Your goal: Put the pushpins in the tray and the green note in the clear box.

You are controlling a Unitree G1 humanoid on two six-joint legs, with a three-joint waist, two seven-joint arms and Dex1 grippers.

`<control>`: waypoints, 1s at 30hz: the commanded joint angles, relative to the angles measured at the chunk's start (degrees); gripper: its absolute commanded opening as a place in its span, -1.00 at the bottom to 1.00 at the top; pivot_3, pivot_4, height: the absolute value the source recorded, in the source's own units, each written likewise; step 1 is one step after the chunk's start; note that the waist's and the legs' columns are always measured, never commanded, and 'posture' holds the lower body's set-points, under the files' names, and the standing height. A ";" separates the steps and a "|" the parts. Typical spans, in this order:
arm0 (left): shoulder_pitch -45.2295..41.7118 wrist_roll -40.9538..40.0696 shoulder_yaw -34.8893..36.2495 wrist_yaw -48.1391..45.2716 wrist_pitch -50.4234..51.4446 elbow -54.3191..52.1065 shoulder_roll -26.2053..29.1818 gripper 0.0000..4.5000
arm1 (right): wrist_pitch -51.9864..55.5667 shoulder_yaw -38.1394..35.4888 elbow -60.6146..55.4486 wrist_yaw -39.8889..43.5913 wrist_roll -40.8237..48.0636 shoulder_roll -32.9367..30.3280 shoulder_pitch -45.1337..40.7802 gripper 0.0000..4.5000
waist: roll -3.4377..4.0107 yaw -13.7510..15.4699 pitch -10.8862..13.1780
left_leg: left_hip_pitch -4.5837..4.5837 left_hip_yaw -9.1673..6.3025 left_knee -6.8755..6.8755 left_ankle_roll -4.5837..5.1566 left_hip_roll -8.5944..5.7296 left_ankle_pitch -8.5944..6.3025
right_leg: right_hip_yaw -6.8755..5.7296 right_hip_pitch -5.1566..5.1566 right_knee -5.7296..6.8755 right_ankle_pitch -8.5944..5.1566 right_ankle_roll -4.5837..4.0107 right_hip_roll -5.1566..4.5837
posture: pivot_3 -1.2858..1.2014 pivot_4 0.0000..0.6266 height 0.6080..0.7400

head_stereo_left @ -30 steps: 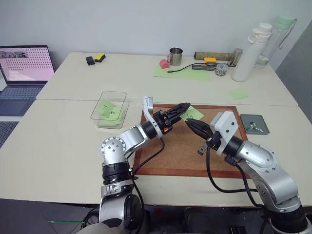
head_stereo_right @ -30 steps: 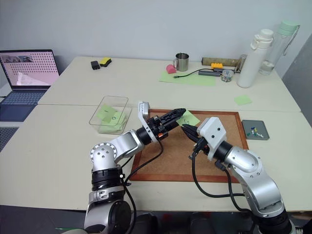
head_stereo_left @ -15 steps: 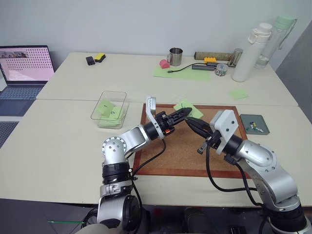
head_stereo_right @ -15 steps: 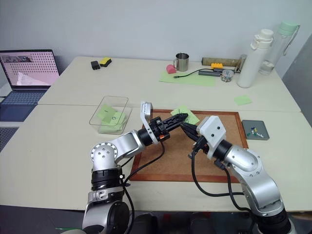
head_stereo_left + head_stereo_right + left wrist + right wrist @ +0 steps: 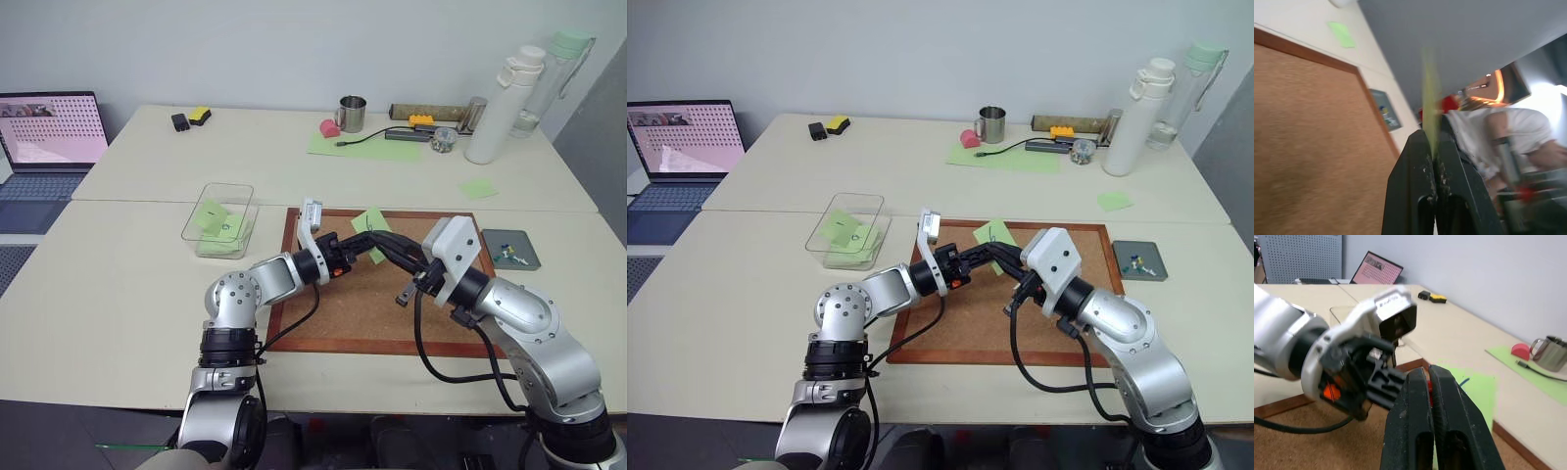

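Note:
The green note point(image 5: 371, 219), with a dark mark on it, stands tilted up off the corkboard point(image 5: 343, 313), and my left gripper point(image 5: 361, 239) is shut on its left edge. In the left wrist view the note point(image 5: 1430, 93) shows edge-on between the black fingers. My right gripper point(image 5: 378, 240) is shut right beside it, tip to tip, with a small red pushpin point(image 5: 1428, 384) between its fingertips. The dark grey tray point(image 5: 529, 240) lies right of the board with several small pins point(image 5: 509, 257) in it. The clear box point(image 5: 210, 235) stands left of the board, holding green notes.
At the back stand a metal mug point(image 5: 352, 114), a large green sheet point(image 5: 367, 147) with a cable, and two bottles point(image 5: 503, 103). A plain green sticky note point(image 5: 479, 188) lies back right. A laptop point(image 5: 49, 137) sits far left. A person shows in the left wrist view.
My left gripper went from open to shut on the green note. The note was already up off the corkboard and has turned a little. The right gripper stayed shut in place.

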 commanded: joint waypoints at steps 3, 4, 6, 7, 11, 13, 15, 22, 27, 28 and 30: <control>-1.71 2.55 -1.81 -2.23 -3.80 -1.58 0.02 -0.98 | 3.00 -6.51 -2.92 -2.39 4.33 0.71 -1.26 -1.00 | 0.00 0.00 0.00 | 0.00 0.00 0.00 0.01 0.00 0.00 | 0.01 0.00 0.00 0.00 0.00 0.00 | 0.03 -0.52 1.00; -2.04 3.65 -2.84 -3.13 -4.60 -2.23 0.47 -0.98 | 4.41 -8.51 -2.66 -3.76 5.62 1.63 -1.27 -1.00 | 0.00 0.00 0.00 | 0.00 0.01 0.00 0.01 -0.01 -0.01 | 0.02 0.00 0.00 0.00 0.00 0.00 | 0.03 -0.52 1.00; -3.02 8.73 -8.78 -8.10 -8.69 -5.86 3.39 -0.98 | 8.09 -15.71 0.39 -8.01 6.98 2.72 -0.93 -1.00 | -0.01 0.02 0.00 | -0.01 -0.01 0.00 0.02 0.00 -0.01 | 0.03 0.01 0.00 0.00 0.00 0.00 | 0.03 -0.52 1.00; -3.26 10.22 -10.53 -9.63 -9.94 -6.78 4.26 -0.98 | 9.12 -17.55 1.30 -9.06 7.05 2.71 -0.83 -1.00 | -0.01 0.16 0.00 | -0.01 0.00 0.00 0.01 -0.01 0.00 | 0.04 0.01 0.01 0.00 0.00 0.00 | 0.03 -0.52 1.00; -4.99 25.61 -27.21 -23.26 -26.26 -12.51 12.31 -0.98 | 11.02 -29.06 12.55 -11.56 6.48 -1.32 -0.85 -1.00 | 0.01 0.33 0.00 | 0.00 0.14 -0.02 -0.01 -0.08 0.00 | 0.07 0.01 -0.04 0.01 -0.01 -0.08 | 0.03 -0.52 1.00; -6.02 29.82 -30.93 -26.21 -31.66 -12.62 13.27 -0.98 | 11.03 -31.92 18.85 -11.36 6.58 -3.51 -2.36 -1.00 | 0.06 0.34 0.01 | 0.05 0.29 -0.07 0.00 -0.09 0.00 | 0.07 0.01 -0.06 0.01 -0.01 -0.09 | 0.03 -0.52 1.00; -6.74 33.32 -33.24 -28.19 -36.25 -11.78 13.59 -0.98 | 11.54 -32.87 24.05 -10.55 7.02 -5.09 -3.49 -1.00 | 0.10 0.21 0.03 | 0.07 0.37 -0.07 0.04 -0.10 -0.02 | 0.14 -0.01 -0.08 0.00 -0.01 -0.08 | 0.03 -0.52 1.00; -7.40 40.02 -34.69 -29.26 -43.77 -5.25 11.48 -0.98 | 5.74 -30.63 42.76 -7.11 5.40 -6.83 -8.40 -1.00 | 0.32 -0.36 0.05 | 0.10 0.39 -0.08 0.25 -0.15 -0.13 | 0.26 -0.04 -0.02 0.01 -0.03 0.16 | 0.03 -0.52 1.00; -5.79 40.76 -33.92 -29.75 -43.37 -6.63 11.31 -0.98 | 2.56 -29.30 52.23 -5.31 5.19 -6.98 -11.08 -1.00 | 0.33 -0.09 0.06 | 0.04 0.39 -0.07 0.25 -0.05 -0.13 | 0.25 -0.06 -0.04 0.01 -0.02 0.08 | 0.03 -0.52 1.00; -5.47 40.95 -33.82 -29.78 -43.26 -6.95 11.50 -0.99 | 1.80 -29.13 53.68 -5.21 5.04 -7.06 -11.61 -0.90 | 0.33 -0.07 0.06 | 0.04 0.40 -0.07 0.25 -0.04 -0.14 | 0.25 -0.06 -0.05 0.01 -0.02 0.05 | 0.03 -0.52 1.00; -4.89 41.29 -33.60 -29.66 -42.91 -7.53 11.86 -1.00 | 1.03 -29.25 55.76 -4.72 5.62 -7.09 -12.66 -0.76 | 0.33 -0.01 0.06 | 0.04 0.40 -0.06 0.25 -0.02 -0.13 | 0.25 -0.06 -0.04 0.01 -0.02 0.02 | 0.03 -0.52 1.00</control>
